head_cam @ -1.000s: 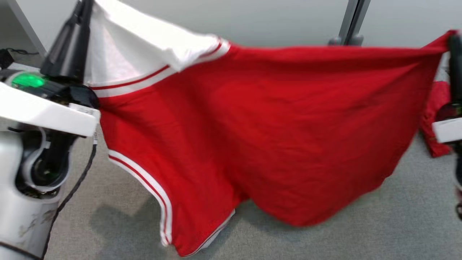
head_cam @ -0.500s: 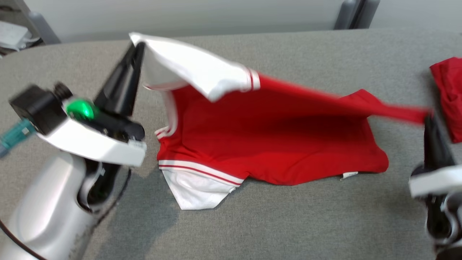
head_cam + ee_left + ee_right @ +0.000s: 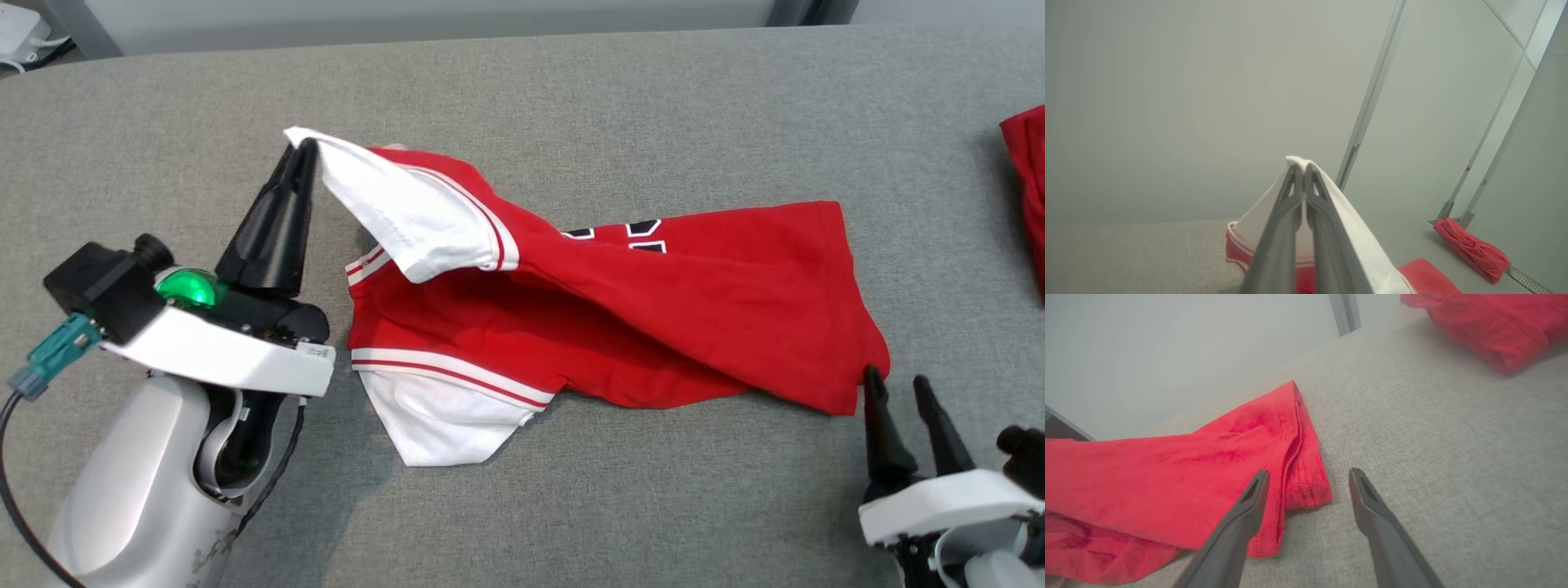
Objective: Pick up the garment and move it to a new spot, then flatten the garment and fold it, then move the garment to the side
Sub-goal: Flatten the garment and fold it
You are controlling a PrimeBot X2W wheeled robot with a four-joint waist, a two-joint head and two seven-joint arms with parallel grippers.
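Red short-sleeved jersey garment (image 3: 653, 310) with white sleeves and red-and-white striped trim, lying crumpled across the middle of the grey fabric-covered counter (image 3: 571, 90). Its body rests on the counter with dark lettering partly showing. One white sleeve lies flat at the near edge, and the other white sleeve (image 3: 392, 204) is drawn up and away from the surface. The left gripper (image 3: 304, 147) is closed on the tip of this raised sleeve; the left wrist view shows its fingers (image 3: 1290, 212) pressed together with white cloth (image 3: 1347, 232) draped around them. The right gripper (image 3: 896, 376) stands with fingers spread, clasping nothing, at the garment's near right hem corner (image 3: 1306, 486). A second crumpled red cloth (image 3: 1027, 180) lies well apart at the counter's right edge.
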